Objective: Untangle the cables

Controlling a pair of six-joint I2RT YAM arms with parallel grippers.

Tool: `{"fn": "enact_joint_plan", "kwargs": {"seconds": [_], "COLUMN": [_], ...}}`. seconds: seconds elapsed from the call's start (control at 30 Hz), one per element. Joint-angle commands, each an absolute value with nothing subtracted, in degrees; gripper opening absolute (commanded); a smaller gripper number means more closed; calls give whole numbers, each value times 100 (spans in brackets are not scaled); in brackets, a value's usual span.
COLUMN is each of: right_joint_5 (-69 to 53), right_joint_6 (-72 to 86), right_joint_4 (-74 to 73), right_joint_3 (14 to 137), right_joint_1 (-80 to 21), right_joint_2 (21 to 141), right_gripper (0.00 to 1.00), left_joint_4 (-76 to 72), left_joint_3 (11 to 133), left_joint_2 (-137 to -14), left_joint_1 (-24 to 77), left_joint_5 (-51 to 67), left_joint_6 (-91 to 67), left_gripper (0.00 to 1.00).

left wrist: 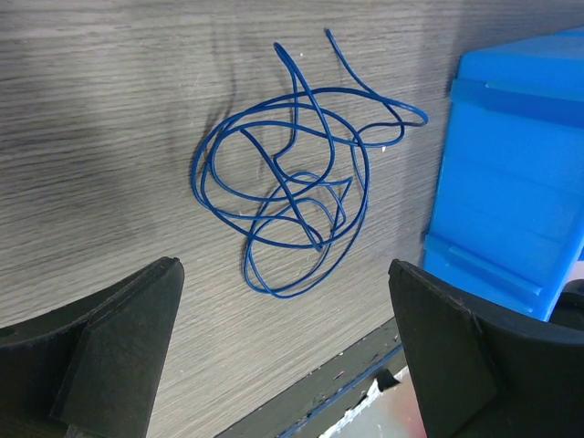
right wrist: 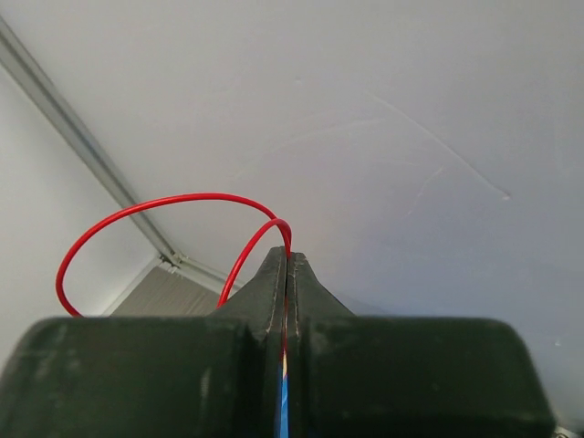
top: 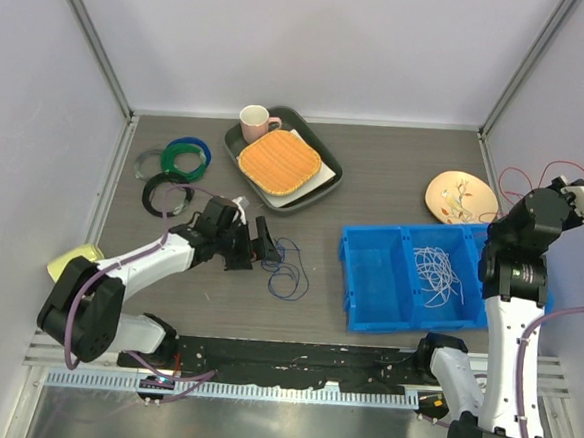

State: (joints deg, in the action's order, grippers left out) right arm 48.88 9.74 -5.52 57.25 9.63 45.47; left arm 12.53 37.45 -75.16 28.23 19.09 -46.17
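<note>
Loops of blue cable [left wrist: 287, 173] lie on the table [top: 395, 176] at centre frame, just ahead of our left end effector [left wrist: 285, 310], which we hold released. At right, our raised right end effector [right wrist: 286, 274] is clenched on the red cable [right wrist: 155, 203]; the white cable [top: 437, 271] rests in the middle compartment of the blue bin [top: 373, 275].

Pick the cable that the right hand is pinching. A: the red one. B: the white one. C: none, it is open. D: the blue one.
A: in the right wrist view the right hand is closed on the red cable, whose loops arch out past the tips. The blue cable lies on the table, and the white cable lies in the blue bin.
</note>
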Motion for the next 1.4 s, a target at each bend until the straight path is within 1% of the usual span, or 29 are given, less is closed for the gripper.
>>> {"fn": "enact_joint_plan", "kwargs": {"seconds": [0.0, 0.13, 0.27, 0.4, 0.5, 0.57, 0.67, 0.73, 0.87, 0.93, 1.03, 1.07, 1.13, 1.17, 1.27, 1.3, 1.33, 1.37], "right_joint_5": [5536, 6037, 5854, 6037, 6274, 6407, 6372, 6198, 5459, 5134, 5019, 5001, 4879, 4713, 4195, 4071, 3956, 3798], "right_joint_6": [581, 361, 395, 369, 588, 1140, 1940, 2152, 2715, 2759, 2988, 2997, 3067, 3085, 2945, 2753, 2681, 2602], "right_joint_4": [-264, -36, -26, -26, -44, -105, -473, -623, -1045, -1299, -1712, -1757, -1784, -1793, -1662, -1522, -1460, -1424], "right_joint_3": [5871, 5696, 5730, 5643, 5327, 4958, 4536, 4282, 4368, 4508, 4702, 4711, 4694, 4676, 4606, 4562, 4544, 4518], "right_joint_1": [984, 1037, 1212, 1239, 1239, 1248, 1283, 1353, 1704, 1915, 2171, 2180, 2180, 2180, 2188, 2188, 2180, 2188], "right_joint_2": [4675, 4974, 4984, 4756, 4580, 4527, 4614, 4789, 5185, 5386, 5467, 5432, 5213, 5116, 4817, 4756, 4685, 4580], "right_gripper": [1, 1, 1, 1, 1, 2, 8, 11, 17, 25, 40, 52, 61, 71, 84, 87, 92, 93], "left_joint_4": [984, 993, 1081, 1186, 1187, 1169, 1186, 1169, 1178, 1178, 1178, 1186, 1195, 1195, 1195, 1187, 1195, 1178], "left_joint_3": [4043, 4113, 4166, 4219, 4236, 4254, 4306, 4333, 4351, 4324, 4307, 4315, 4315, 4324, 4298, 4298, 4289, 4298], "left_joint_2": [-7672, -7805, -7840, -7875, -7936, -8007, -8147, -8191, -8270, -8279, -8279, -8305, -8306, -8297, -8262, -8253, -8227, -8218], "left_joint_1": [2935, 2971, 2971, 2979, 2980, 2980, 2988, 3014, 3041, 3059, 3050, 3059, 3059, 3067, 3076, 3085, 3085, 3094], "left_joint_5": [1934, 2013, 1908, 1802, 1793, 1802, 1872, 1898, 1863, 1837, 1819, 1828, 1837, 1837, 1819, 1811, 1819, 1819], "left_joint_6": [-4500, -4491, -4465, -4430, -4421, -4421, -4438, -4447, -4474, -4491, -4509, -4509, -4509, -4517, -4526, -4518, -4518, -4518], "left_gripper": [100, 100, 100, 100, 100, 100, 100, 100, 100, 100, 100, 100, 100, 100, 100, 100, 98, 96]}}
